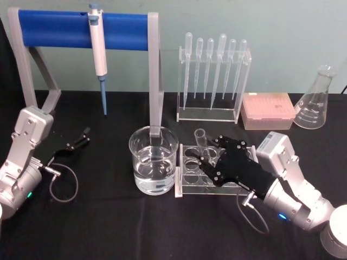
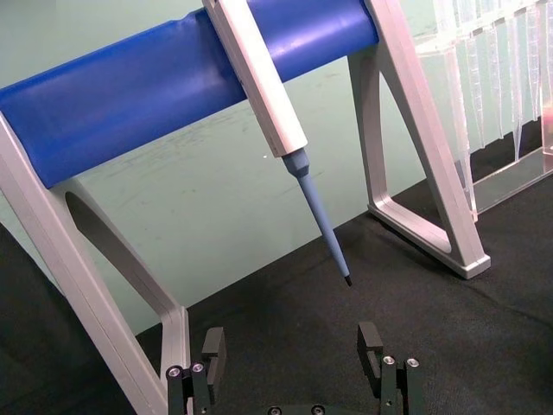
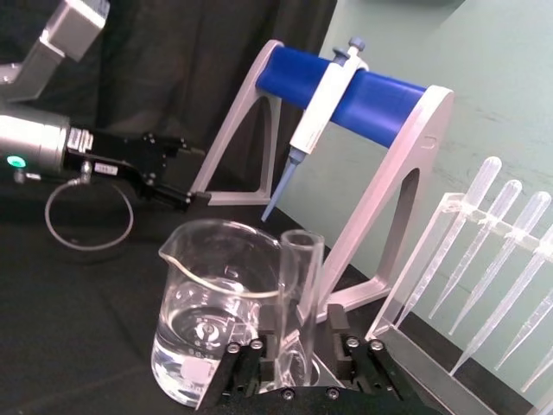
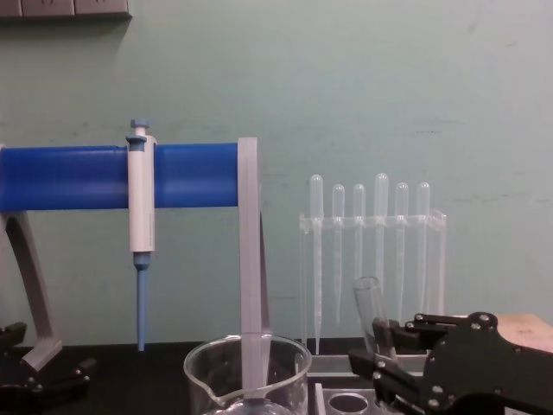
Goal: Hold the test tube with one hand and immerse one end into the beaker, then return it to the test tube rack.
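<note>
Black right hand (image 1: 209, 153) closing around tilted test tube (image 1: 199, 136), left hand (image 1: 81, 139) idle, spread

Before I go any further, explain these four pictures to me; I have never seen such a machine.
This is a robot with two arms, each ending in a black two-fingered gripper. One picture looks down from its head, one looks across from its chest, and one comes from each wrist. On the black table stand a wide clear glass beaker of clear liquid, a clear rack with round holes, a grey stand with a blue bar carrying a white-and-blue pipettor, a clear holder of thin plastic pipettes, a pink box and a glass conical flask. The right gripper is closing on a long clear glass test tube that leans in the rack, beside the beaker. The left gripper lies open and idle at the table's left, holding nothing.
</note>
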